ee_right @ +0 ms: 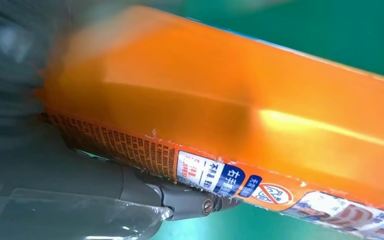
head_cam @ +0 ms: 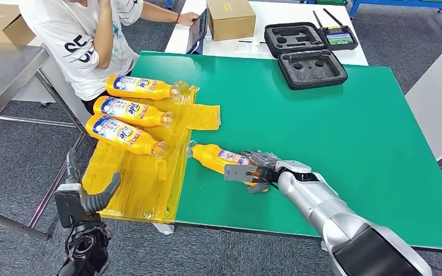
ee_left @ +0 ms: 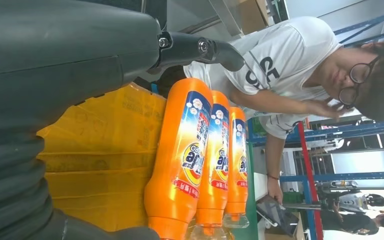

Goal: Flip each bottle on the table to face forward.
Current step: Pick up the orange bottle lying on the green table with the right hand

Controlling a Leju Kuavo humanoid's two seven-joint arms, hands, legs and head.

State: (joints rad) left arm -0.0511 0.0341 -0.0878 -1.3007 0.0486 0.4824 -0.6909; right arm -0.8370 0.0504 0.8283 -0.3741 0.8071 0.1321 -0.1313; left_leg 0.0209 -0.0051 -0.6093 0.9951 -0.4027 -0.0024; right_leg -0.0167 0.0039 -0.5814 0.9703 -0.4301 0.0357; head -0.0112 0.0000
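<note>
On green table [head_cam: 334, 126] | right hand [head_cam: 257, 171] grips orange bottle [head_cam: 216, 156] | left hand [head_cam: 89, 201] empty, fingers apart

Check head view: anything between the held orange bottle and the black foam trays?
Nothing; only bare green table between the orange plastic bottle in the right hand and the black foam trays.

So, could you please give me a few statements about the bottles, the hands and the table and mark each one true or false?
1. Three orange bottles lie side by side on the yellow sheet. True.
2. The right hand holds a fourth bottle on the green table. True.
3. The left hand grips a bottle. False: it holds nothing, beside the table's edge.
4. The fourth bottle stands upright. False: it lies on its side.
</note>
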